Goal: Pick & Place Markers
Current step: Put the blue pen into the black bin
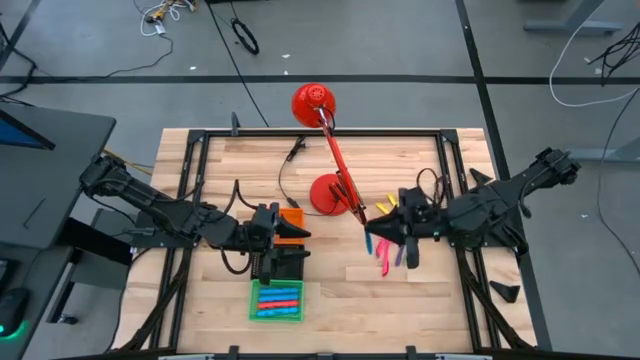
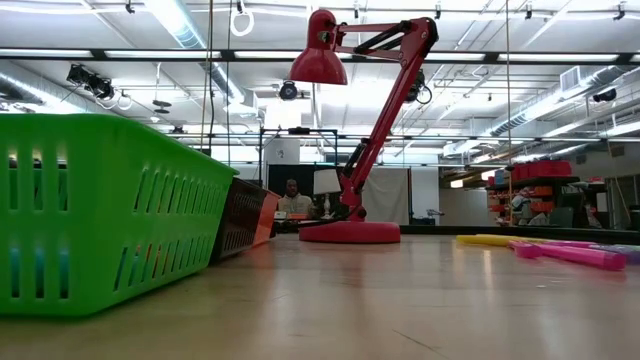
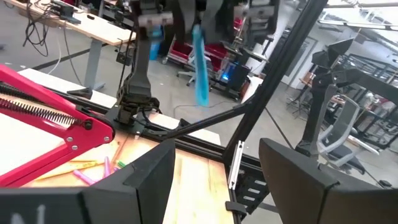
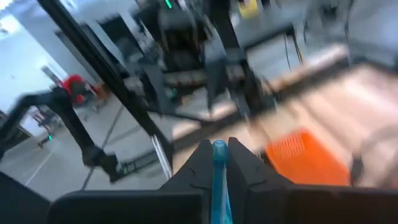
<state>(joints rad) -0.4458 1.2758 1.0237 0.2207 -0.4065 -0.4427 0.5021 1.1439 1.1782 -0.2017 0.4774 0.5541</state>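
Observation:
My right gripper (image 1: 372, 234) hovers above the table's right half, shut on a blue marker (image 3: 200, 65). The left wrist view shows that gripper (image 3: 198, 18) from the front, with the marker hanging under it. Loose pink markers (image 1: 384, 256) and yellow markers (image 1: 386, 205) lie flat on the wood below and beside it. My left gripper (image 3: 217, 171) is open and level over the small trays (image 1: 290, 235), holding nothing. The green tray (image 1: 277, 300) holds several blue markers and a red one. My right gripper pinches the blue marker between its two fingers, and the marker's end (image 4: 219, 149) shows between the fingertips. The fingers are on its upper part (image 3: 198, 31). The marker hangs below them, nearly upright and lifted clear of the table.
A red desk lamp stands on its round base (image 1: 328, 193) at the table's middle, its arm (image 1: 338, 160) slanting to the far edge. An orange tray (image 1: 292, 217) and a black tray (image 1: 285, 262) lie under my left gripper. A black frame (image 1: 445, 160) borders the table.

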